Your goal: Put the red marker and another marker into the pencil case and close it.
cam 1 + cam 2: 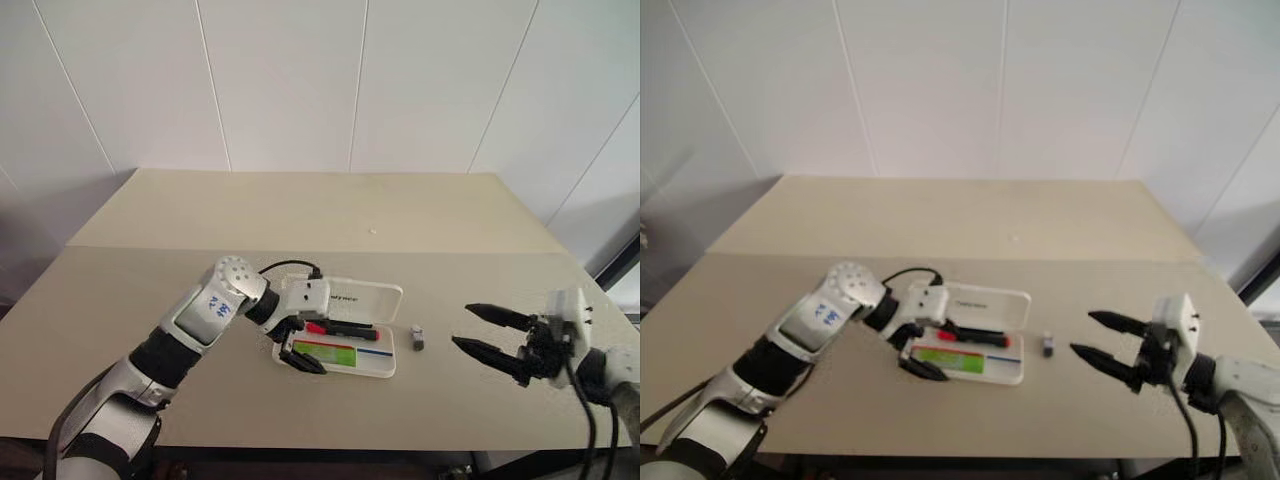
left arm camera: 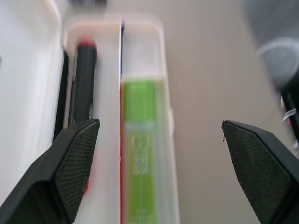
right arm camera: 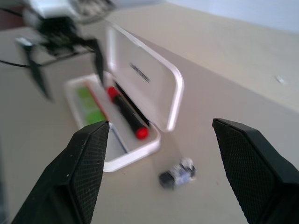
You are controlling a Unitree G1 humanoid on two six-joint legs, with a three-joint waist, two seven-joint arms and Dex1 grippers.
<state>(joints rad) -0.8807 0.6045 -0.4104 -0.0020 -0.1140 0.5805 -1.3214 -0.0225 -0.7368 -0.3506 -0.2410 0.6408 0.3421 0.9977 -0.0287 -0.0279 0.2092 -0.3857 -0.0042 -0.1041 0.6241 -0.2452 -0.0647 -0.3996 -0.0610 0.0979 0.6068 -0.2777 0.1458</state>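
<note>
The white pencil case [image 1: 372, 296] lies open at the table's middle, its lid raised on the far side. The red marker [image 1: 340, 328], black with a red cap, lies in the far compartment. The green highlighter [image 1: 325, 352] lies in the near one. My left gripper [image 1: 298, 345] hovers open over the case's left end, holding nothing; in its wrist view the marker [image 2: 83, 84] and highlighter [image 2: 138, 154] lie side by side below the fingers. My right gripper [image 1: 462, 325] stands open and empty to the right of the case, pointing toward it, clear of it.
A tiny grey-black block [image 1: 418, 340] lies on the table between the case and my right gripper, seen close as the block [image 3: 177, 175] in the right wrist view. The beige table [image 1: 300, 220] reaches back to a white panelled wall.
</note>
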